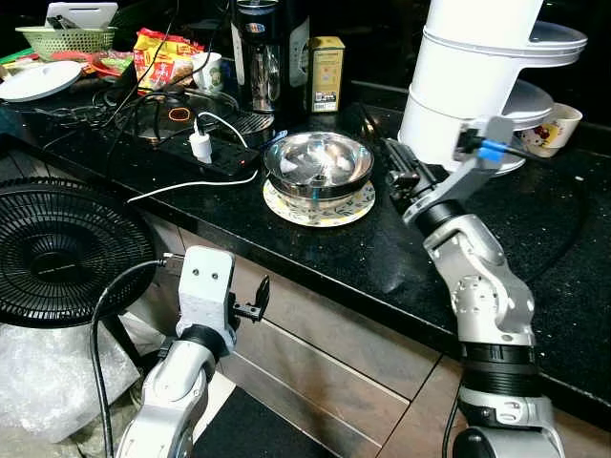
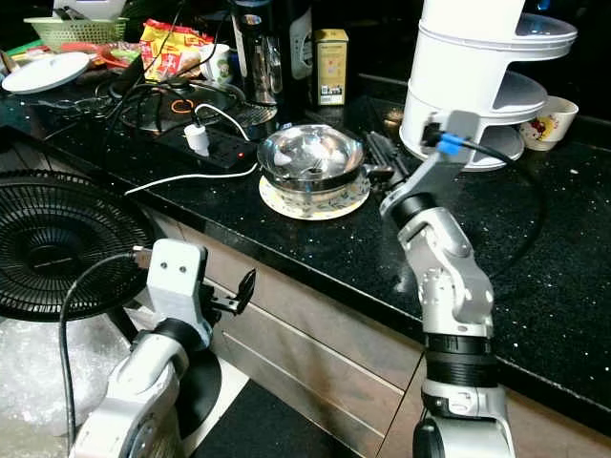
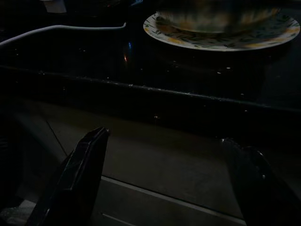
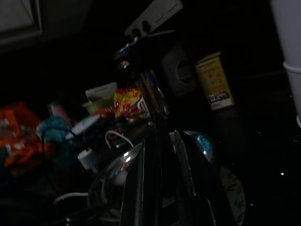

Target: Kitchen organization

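A steel bowl (image 1: 318, 162) sits on a patterned plate (image 1: 319, 204) on the black counter (image 1: 382, 258). My right gripper (image 1: 393, 170) is over the counter at the bowl's right rim. In the right wrist view its fingers (image 4: 141, 179) stand close together. My left gripper (image 1: 256, 301) hangs open below the counter edge, in front of the drawer fronts (image 1: 325, 353), holding nothing. The left wrist view shows the plate (image 3: 221, 40) above the counter edge.
A white tiered rack (image 1: 477, 76) stands right behind my right arm, with a cup (image 1: 551, 129) beside it. A power strip (image 1: 196, 153) with a white cable, a coffee maker (image 1: 258, 57) and a tin (image 1: 326, 74) crowd the back. A black fan (image 1: 57, 248) stands on the left.
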Controlling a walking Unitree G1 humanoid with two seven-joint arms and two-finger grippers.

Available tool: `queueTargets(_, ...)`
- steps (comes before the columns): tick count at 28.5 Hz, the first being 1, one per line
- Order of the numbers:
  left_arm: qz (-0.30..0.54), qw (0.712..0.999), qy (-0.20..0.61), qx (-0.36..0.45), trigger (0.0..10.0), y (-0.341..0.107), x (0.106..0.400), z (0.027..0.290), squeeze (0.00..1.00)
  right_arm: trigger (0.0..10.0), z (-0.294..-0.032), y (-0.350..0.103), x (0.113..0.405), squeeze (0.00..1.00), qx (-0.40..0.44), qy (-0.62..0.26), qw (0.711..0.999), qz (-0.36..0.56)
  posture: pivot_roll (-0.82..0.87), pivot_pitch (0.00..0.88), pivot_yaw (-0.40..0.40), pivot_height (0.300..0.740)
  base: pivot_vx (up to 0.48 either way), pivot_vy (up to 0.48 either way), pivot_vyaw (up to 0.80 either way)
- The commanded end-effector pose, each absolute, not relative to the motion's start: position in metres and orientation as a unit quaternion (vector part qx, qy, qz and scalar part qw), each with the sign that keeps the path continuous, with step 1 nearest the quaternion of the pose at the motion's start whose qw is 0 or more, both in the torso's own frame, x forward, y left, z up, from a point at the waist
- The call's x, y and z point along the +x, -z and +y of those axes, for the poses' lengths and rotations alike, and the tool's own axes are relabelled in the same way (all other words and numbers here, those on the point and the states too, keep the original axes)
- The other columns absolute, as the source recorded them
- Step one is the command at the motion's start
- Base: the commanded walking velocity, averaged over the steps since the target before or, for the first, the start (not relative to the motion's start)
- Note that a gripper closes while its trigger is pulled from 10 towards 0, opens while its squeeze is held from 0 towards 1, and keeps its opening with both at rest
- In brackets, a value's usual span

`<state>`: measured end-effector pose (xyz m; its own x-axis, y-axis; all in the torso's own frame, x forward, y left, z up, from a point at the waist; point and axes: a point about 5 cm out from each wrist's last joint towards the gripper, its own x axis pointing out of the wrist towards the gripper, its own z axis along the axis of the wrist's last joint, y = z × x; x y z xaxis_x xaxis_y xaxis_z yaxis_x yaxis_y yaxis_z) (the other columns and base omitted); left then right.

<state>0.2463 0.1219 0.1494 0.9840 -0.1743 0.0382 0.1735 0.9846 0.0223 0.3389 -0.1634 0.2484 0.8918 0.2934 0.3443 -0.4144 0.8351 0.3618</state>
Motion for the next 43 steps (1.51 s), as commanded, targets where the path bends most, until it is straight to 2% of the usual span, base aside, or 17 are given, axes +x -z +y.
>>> queueTargets(1, -0.032, 0.991, 0.131, -0.008, 10.0, -0.154, 0.245, 0.116, 0.0, 10.0, -0.167, -0.251, 0.34, 0.0, 0.235, -0.207, 0.941, -0.131, 0.09, 0.0, 0.005, 0.74, 0.0, 0.0, 0.0)
queueTargets(2, -0.057, 0.981, 0.183, -0.013, 10.0, -0.162, 0.243, 0.107, 0.0, 10.0, -0.169, -0.251, 0.341, 0.0, 0.236, -0.209, 0.941, -0.126, 0.08, 0.0, 0.003, 0.74, 0.0, 0.0, 0.0)
queueTargets(9, -0.113, 0.96, 0.256, -0.019, 10.0, -0.18, 0.234, 0.09, 0.0, 10.0, -0.177, -0.254, 0.341, 0.0, 0.275, -0.211, 0.929, -0.133, 0.07, 0.0, 0.003, 0.74, 0.0, 0.0, -0.21)
queueTargets(12, -0.124, 0.937, 0.326, 0.007, 10.0, -0.182, 0.224, 0.074, 0.0, 10.0, -0.182, -0.257, 0.343, 0.0, 0.305, -0.21, 0.919, -0.137, 0.07, 0.0, 0.004, 0.74, 0.0, 0.0, -0.8)
queueTargets(19, -0.118, 0.929, 0.352, 0.001, 10.0, -0.18, 0.221, 0.071, 0.0, 10.0, -0.192, -0.263, 0.345, 0.0, 0.338, -0.203, 0.907, -0.151, 0.08, 0.0, 0.009, 0.74, 0.0, 0.0, -0.8)
queueTargets(28, -0.11, 0.931, 0.348, 0.002, 10.0, -0.176, 0.223, 0.073, 0.0, 10.0, -0.215, -0.264, 0.352, 0.0, 0.322, -0.14, 0.923, -0.154, 0.07, 0.0, 0.008, 0.74, 0.0, 0.0, -0.8)
queueTargets(29, -0.108, 0.934, 0.34, -0.001, 10.0, -0.175, 0.224, 0.074, 0.0, 10.0, -0.219, -0.261, 0.354, 0.0, 0.299, -0.118, 0.936, -0.144, 0.07, 0.0, 0.005, 0.74, 0.0, 0.0, -0.8)
queueTargets(32, -0.106, 0.941, 0.323, -0.009, 10.0, -0.175, 0.227, 0.077, 0.0, 10.0, -0.223, -0.257, 0.357, 0.0, 0.275, -0.091, 0.948, -0.132, 0.07, 0.0, 0.005, 0.74, 0.0, 0.0, -0.8)
queueTargets(34, -0.106, 0.947, 0.301, -0.024, 10.0, -0.176, 0.231, 0.082, 0.0, 10.0, -0.226, -0.254, 0.359, 0.0, 0.215, -0.063, 0.967, -0.118, 0.07, 0.0, 0.005, 0.74, 0.0, 0.0, -0.8)
queueTargets(37, -0.106, 0.949, 0.294, -0.027, 10.0, -0.176, 0.232, 0.083, 0.0, 10.0, -0.226, -0.255, 0.36, 0.0, 0.2, -0.059, 0.971, -0.12, 0.07, 0.0, 0.004, 0.74, 0.0, 0.0, -0.8)
queueTargets(38, -0.106, 0.953, 0.283, -0.033, 10.0, -0.177, 0.233, 0.085, 0.0, 10.0, -0.225, -0.257, 0.361, 0.0, 0.154, -0.05, 0.98, -0.119, 0.07, 0.0, 0.004, 0.74, 0.0, 0.0, -0.8)
queueTargets(41, -0.103, 0.955, 0.276, -0.037, 10.0, -0.176, 0.235, 0.086, 0.0, 10.0, -0.224, -0.256, 0.363, 0.0, 0.126, -0.04, 0.985, -0.114, 0.07, 0.0, 0.006, 0.74, 0.0, 0.0, -0.8)
queueTargets(43, -0.1, 0.96, 0.257, -0.038, 10.0, -0.175, 0.239, 0.089, 0.0, 10.0, -0.219, -0.253, 0.367, 0.0, 0.039, -0.024, 0.994, -0.099, 0.07, 0.0, 0.005, 0.74, 0.0, 0.0, -0.8)
